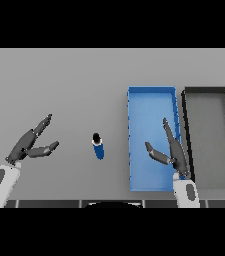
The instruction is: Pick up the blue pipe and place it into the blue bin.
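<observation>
Count: one blue pipe (98, 146), one blue bin (151, 95), one dark bin (208, 92), all on the grey table (59, 85). No labels or writing legible on any of them.

The blue pipe stands on the table between my two hands, dark cap at its far end, left of the blue bin and apart from it. Nothing lies in the blue bin. The dark bin sits just beside it on the right.

My right hand (171, 152) hangs over the near half of the blue bin, fingers straight and pointing away, thumb splayed out to the left; it holds nothing. My left hand (31, 142) is at the table's left, fingers extended and spread from the thumb, also holding nothing, apart from the pipe.
</observation>
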Motion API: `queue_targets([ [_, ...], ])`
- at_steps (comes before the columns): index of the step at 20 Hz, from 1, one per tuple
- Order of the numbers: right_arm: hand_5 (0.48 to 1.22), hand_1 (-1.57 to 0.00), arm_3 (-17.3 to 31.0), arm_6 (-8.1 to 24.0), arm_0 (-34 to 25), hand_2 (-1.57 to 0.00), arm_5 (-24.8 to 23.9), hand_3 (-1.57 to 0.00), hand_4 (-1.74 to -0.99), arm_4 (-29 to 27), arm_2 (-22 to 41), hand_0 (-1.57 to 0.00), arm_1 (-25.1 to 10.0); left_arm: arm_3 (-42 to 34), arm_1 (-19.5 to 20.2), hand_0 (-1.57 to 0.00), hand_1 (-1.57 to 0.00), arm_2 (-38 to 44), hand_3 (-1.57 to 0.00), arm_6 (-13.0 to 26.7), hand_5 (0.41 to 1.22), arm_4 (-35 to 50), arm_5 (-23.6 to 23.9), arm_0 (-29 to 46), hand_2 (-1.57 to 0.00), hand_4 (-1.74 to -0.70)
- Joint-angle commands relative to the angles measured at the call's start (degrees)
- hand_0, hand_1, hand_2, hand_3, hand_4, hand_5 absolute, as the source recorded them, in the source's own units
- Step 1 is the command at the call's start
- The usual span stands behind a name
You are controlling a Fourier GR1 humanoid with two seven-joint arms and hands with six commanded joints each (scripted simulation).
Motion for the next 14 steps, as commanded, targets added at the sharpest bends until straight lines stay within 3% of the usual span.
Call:
queue_targets([
  [1, 0.605, 0.0, -0.79, -0.73, 0.35, 0.0, 0.38, 0.0, -1.193, 0.02, 0.38, 0.0, -0.15, -1.65, 0.11, 0.0, 0.0, -1.21, 0.0, -0.73, 0.567, -0.39, -1.05, 0.87, 0.0, -1.1],
  [3, 0.609, 0.0, 0.24, 0.5, -1.32, 0.0, 0.47, 0.0, -1.201, -0.37, -0.02, 0.0, -0.14, -3.39, -0.04, 0.0, 0.0, -3.35, 0.0, 0.45, 0.534, -0.46, -3.04, 1.17, 0.0, -1.11],
  [6, 0.612, 0.0, -0.21, -0.57, -0.38, 0.0, 0.75, 0.0, -1.208, -0.31, -0.01, 0.0, -0.56, -6.14, -1.76, 0.0, 0.0, -6.82, 0.0, 1.92, 0.497, -1.13, -4.42, 1.43, 0.0, -1.16],
  [14, 0.622, 0.0, -1.61, 0.58, 0.88, 0.0, 0.39, 0.0, -1.23, -0.26, 0.56, 0.0, 0.47, -2.75, -10.39, 0.0, 0.0, -13.41, 0.0, 2.68, 0.465, -9.84, -0.91, -0.67, 0.0, -1.19],
])
